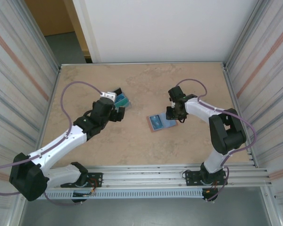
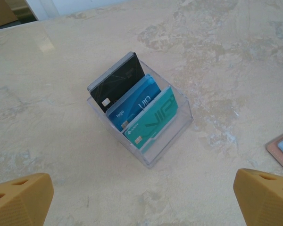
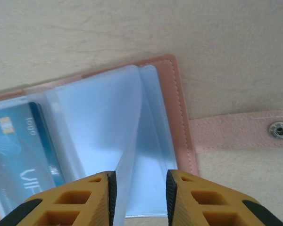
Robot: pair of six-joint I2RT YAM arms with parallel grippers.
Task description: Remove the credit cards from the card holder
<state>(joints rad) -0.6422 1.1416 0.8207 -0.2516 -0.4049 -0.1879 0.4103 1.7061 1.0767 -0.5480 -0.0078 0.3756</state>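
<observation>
Lying open on the worktop (image 1: 132,80), the wallet (image 3: 184,122) holds 1 card (image 3: 23,150); the right tool (image 3: 141,176) straddles its sleeve (image 3: 113,122), slightly open. The left tool (image 2: 141,188), wide open, faces 3 boxed cards (image 2: 132,110).

Three cameras: one high and wide, two low and close.

The top camera looks steeply down from above the near edge and takes in the whole table (image 1: 132,141). The left wrist camera looks forward and down at the clear box (image 2: 180,123) from a little way off, and catches a corner of the wallet (image 2: 280,149) at its right edge. The right wrist camera sits very close over that open wallet (image 3: 184,122). The top view shares the box (image 1: 121,100) and the wallet (image 1: 160,123) with the left wrist view, and only the wallet with the right.
</observation>
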